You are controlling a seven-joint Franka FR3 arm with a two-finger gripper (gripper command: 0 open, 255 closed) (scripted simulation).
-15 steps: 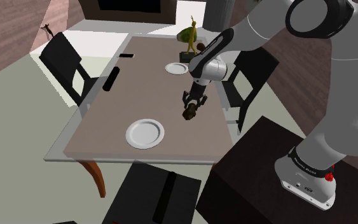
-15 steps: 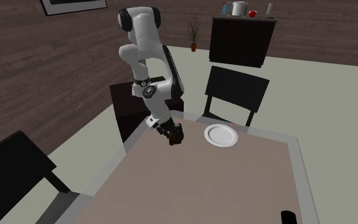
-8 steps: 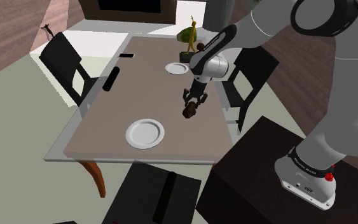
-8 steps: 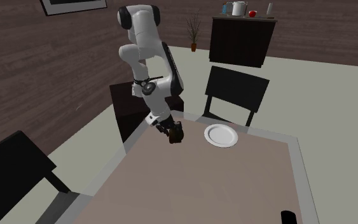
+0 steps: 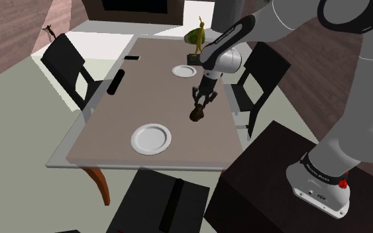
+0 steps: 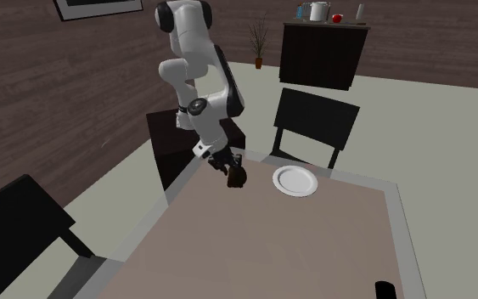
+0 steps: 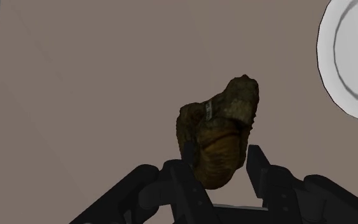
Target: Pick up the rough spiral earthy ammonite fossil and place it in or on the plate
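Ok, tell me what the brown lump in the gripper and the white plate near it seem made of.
Brown lumpy ammonite fossil: looks like rough, matte stone, judging by its mottled earthy surface and ridged folds. White round plate: smooth, plain white with a raised rim, possibly glazed ceramic; the flat look leaves it open.

Table [image 5: 145,99] is a long taupe top with a pale grey rim, and one orange-brown wooden leg [image 5: 97,180] shows under the corner nearest the shoulder view. Near plate [image 5: 150,139] is white and sits flat toward that end. Far plate [image 5: 183,71], also white, is well apart from it up the table. A black bar [image 5: 117,82] lies along the shoulder view's left edge, with a small black slab [image 5: 132,58] past it. A yellow-green statue [image 5: 197,36] stands at the far end.
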